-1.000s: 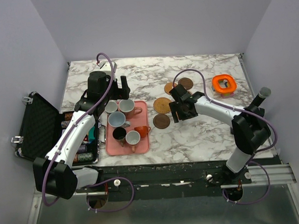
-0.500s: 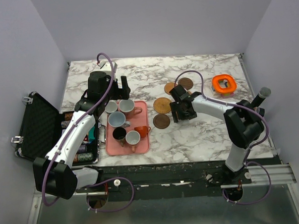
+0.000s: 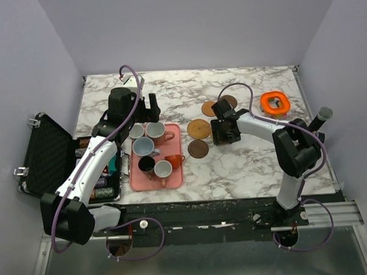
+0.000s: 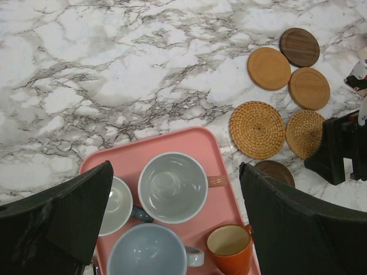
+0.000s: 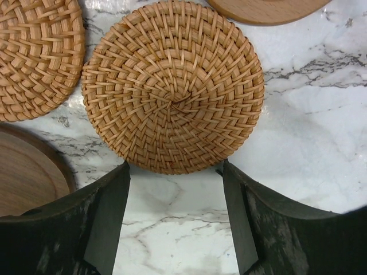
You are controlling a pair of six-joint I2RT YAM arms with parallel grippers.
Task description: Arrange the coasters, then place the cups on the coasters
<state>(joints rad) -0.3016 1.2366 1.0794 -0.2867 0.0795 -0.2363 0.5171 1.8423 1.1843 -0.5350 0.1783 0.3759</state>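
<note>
In the right wrist view, my right gripper [image 5: 175,172] is open and low over the marble, its fingertips at either side of the near rim of a woven coaster [image 5: 172,86]. A second woven coaster [image 5: 34,51] lies to its left, a dark wooden one [image 5: 28,177] at the lower left. In the top view this gripper [image 3: 222,126] is among the coasters [image 3: 199,129]. My left gripper [image 4: 175,172] hangs open above the pink tray [image 4: 149,154]. That tray holds the pink cup [image 4: 174,187], a grey-white cup [image 4: 117,206], the pale blue cup [image 4: 146,252] and the orange cup [image 4: 229,247].
An orange ring-shaped object [image 3: 274,102] sits at the back right. An open black case [image 3: 47,155] with small items lies left of the tray [image 3: 176,177]. A black cylinder [image 3: 321,116] stands near the right edge. More wooden coasters [image 4: 269,68] lie behind the woven ones.
My right gripper has shifted slightly toward the back onto the woven coaster's edge and its jaws have narrowed a little. The left arm has not moved.
</note>
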